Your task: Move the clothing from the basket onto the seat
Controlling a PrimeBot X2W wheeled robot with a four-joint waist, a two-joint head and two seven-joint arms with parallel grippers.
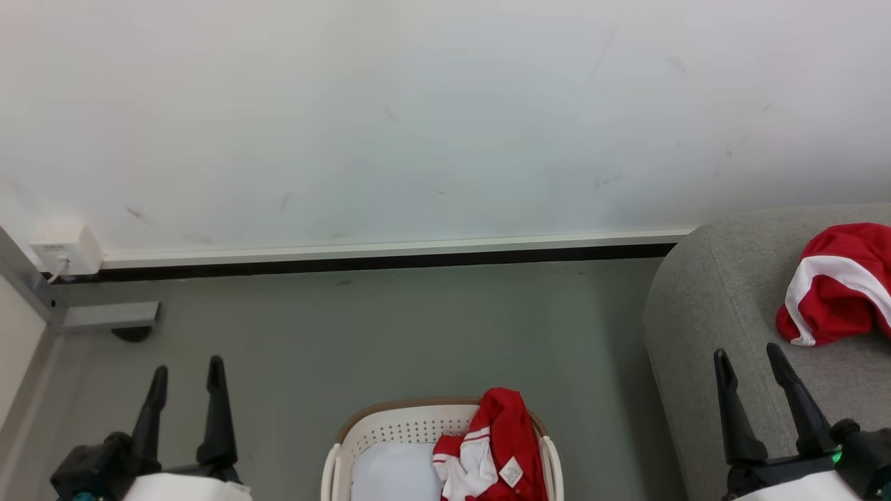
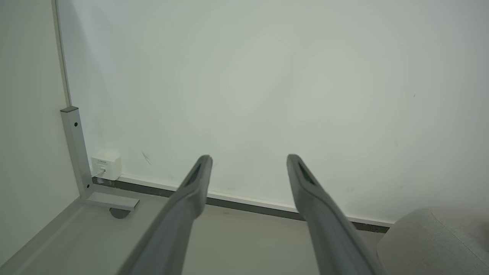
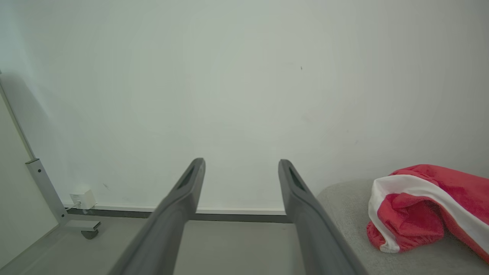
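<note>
One red garment [image 1: 498,445] draped over the basket [image 1: 397,426] rim could tip it if the left hand [image 1: 188,364] or right hand [image 1: 747,348], both spread and empty, pulls sideways.

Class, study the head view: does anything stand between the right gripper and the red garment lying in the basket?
Only the seat's edge does. The open right gripper hangs by the grey seat; past that edge, only floor lies between it and the red garment in the basket.

Bare lab-like room: scuffed white wall [image 1: 445,104], grey floor [image 1: 383,334], wheeled partition foot [image 1: 111,316], grey seat [image 1: 717,313].
</note>
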